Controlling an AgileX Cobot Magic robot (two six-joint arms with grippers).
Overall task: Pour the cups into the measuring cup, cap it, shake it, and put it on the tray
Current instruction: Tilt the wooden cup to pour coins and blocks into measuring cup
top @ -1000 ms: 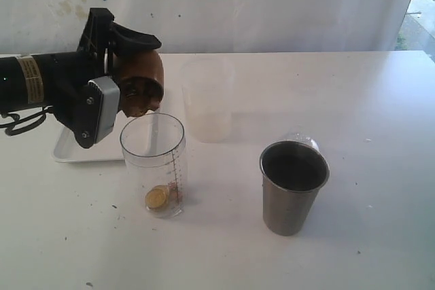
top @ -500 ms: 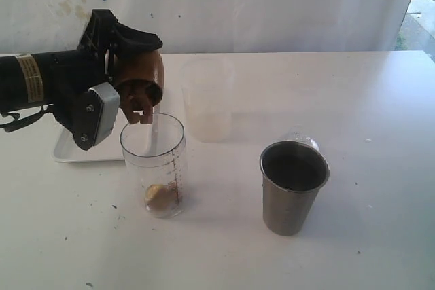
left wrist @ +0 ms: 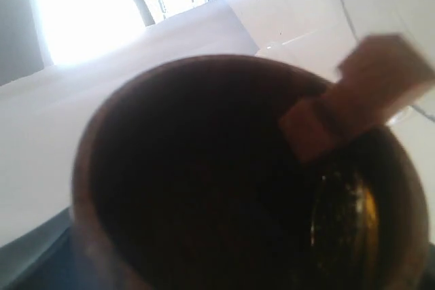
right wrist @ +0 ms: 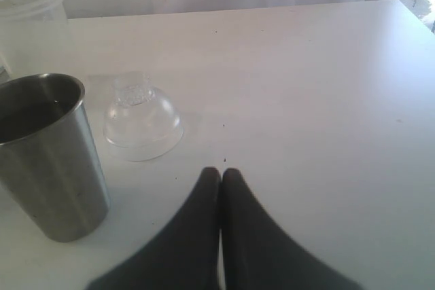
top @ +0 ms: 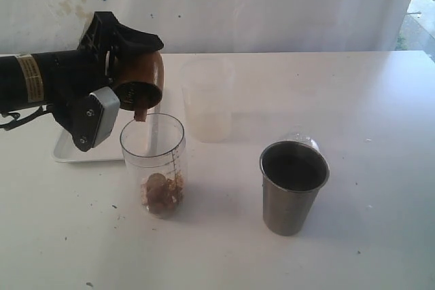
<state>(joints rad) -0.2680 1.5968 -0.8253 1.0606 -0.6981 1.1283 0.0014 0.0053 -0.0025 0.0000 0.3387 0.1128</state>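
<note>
Spreading across the white counter (top: 353,113), the scene is changing mainly on the left; the left jaws are gripping the brown wooden cup (top: 148,73) and are tipping it further than a second ago, mouth down over the measuring cup (top: 153,161), which is standing upright on the counter just in front of the tray (top: 71,151); where one round yellowish piece was lying alone, a brownish heap (top: 162,193) is now covering the bottom, and a tan chunk (top: 141,113) is dropping from the rim; I judge the first pour is nearly ending, with the steel tumbler (top: 292,195) waiting upright, well to the right; the right jaws are sitting closed on nothing near it; a yellow label (top: 28,79) on the left arm is carrying print too small to read; the graduation marks (top: 175,171) are showing no legible numbers.
</note>
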